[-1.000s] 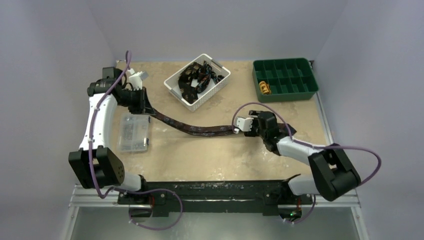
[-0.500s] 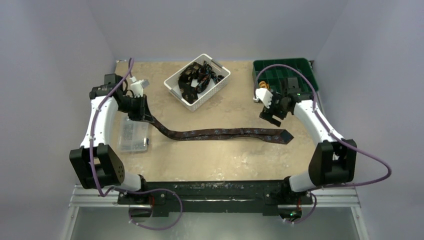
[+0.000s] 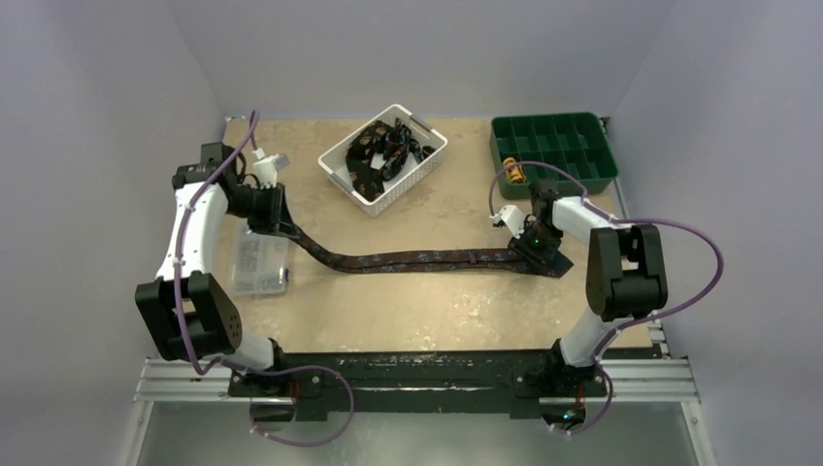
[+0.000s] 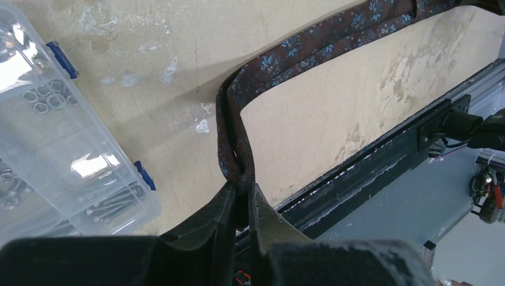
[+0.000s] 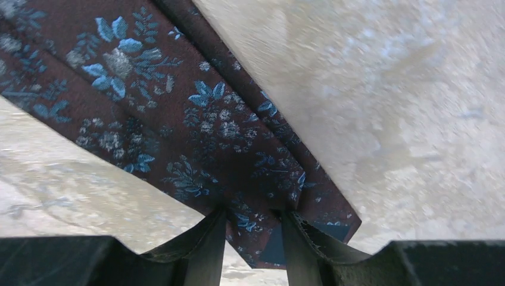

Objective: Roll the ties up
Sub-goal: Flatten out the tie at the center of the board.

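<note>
One tie (image 3: 417,259), dark brown with small blue flowers, lies stretched across the table's middle. My left gripper (image 3: 281,225) is shut on its folded middle and lifts that part off the table; the left wrist view shows the fabric (image 4: 309,44) pinched between my fingers at the left gripper (image 4: 241,193). My right gripper (image 3: 540,254) is down on the wide end at the right. In the right wrist view the right gripper (image 5: 253,217) is part shut on the tie (image 5: 178,119) near its pointed tip.
A white basket (image 3: 346,188) at the back holds more dark ties (image 3: 388,150). A green compartment tray (image 3: 563,184) at the back right holds a small yellow roll (image 3: 513,173). A clear box of screws (image 3: 257,262) lies under my left arm, also in the left wrist view (image 4: 53,137).
My right gripper let the tie go, rose toward the green tray, then came down onto the wide end. The tie now lies longer and straighter. The left arm has barely moved.
</note>
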Motion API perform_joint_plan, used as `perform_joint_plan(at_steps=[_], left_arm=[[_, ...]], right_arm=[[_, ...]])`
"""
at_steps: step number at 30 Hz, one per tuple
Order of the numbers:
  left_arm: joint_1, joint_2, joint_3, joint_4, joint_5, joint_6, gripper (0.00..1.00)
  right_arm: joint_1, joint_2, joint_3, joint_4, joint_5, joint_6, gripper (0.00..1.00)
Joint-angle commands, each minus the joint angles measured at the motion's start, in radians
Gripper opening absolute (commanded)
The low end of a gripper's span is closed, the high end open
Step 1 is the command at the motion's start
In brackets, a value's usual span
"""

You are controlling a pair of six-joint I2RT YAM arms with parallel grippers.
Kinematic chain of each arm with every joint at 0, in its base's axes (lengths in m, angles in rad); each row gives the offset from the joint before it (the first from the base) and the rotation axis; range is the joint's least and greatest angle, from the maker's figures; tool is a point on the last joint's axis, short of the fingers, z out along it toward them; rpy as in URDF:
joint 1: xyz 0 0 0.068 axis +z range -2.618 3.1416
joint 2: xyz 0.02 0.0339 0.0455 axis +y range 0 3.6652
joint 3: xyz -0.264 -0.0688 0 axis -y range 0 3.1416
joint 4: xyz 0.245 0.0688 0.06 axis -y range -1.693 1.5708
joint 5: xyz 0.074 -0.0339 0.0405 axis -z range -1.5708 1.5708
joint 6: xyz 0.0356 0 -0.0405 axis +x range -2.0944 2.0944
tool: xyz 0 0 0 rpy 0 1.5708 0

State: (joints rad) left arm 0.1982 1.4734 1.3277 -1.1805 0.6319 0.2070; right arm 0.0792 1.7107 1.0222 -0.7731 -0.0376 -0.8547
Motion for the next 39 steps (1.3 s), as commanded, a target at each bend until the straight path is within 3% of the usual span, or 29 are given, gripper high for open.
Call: perform_joint_plan(at_steps=[1,8,10,12,15,17,22,26,32,37,39], left_arm=[[0.015,-0.028,0.010,-0.019,0.021,0.048,0.14],[0.037,-0.080,-0.054,0.018,0.077,0.094,0.54],[0.036,-0.107,-0.077,0.037,0.119,0.160,0.58],[0.024,-0.153,-0.117,0.059,0.165,0.286,0.73],[-0.134,-0.257,-0.225,0.157,0.070,0.525,0.74],[-0.252,-0.289,-0.280,0.235,0.020,0.583,0.74],[-0.521,-0.149,-0.203,0.356,-0.022,0.510,0.70],[-0.618,0.020,-0.103,0.461,-0.019,0.388,0.69],[-0.636,0.150,-0.018,0.646,0.096,0.154,0.63],[-0.544,0.076,-0.040,0.719,0.131,-0.001,0.66],[-0.499,0.019,-0.066,0.703,0.128,-0.012,0.69]], right_arm=[[-0.042,0.043,-0.070,0.177,0.184,0.007,0.37],[-0.268,0.101,-0.027,0.238,0.265,-0.169,0.37],[-0.301,0.116,0.007,0.240,0.269,-0.205,0.37],[-0.320,0.121,0.037,0.232,0.256,-0.229,0.38],[-0.327,0.121,0.069,0.210,0.222,-0.254,0.39],[-0.330,0.119,0.090,0.185,0.188,-0.258,0.39],[-0.374,0.107,0.221,-0.007,0.005,-0.253,0.41],[-0.410,0.072,0.396,-0.256,-0.220,-0.284,0.59],[-0.340,-0.061,0.332,-0.197,-0.478,-0.322,0.72],[-0.122,-0.139,0.191,-0.002,-0.465,-0.300,0.98],[-0.026,-0.158,0.132,0.081,-0.436,-0.297,0.99]])
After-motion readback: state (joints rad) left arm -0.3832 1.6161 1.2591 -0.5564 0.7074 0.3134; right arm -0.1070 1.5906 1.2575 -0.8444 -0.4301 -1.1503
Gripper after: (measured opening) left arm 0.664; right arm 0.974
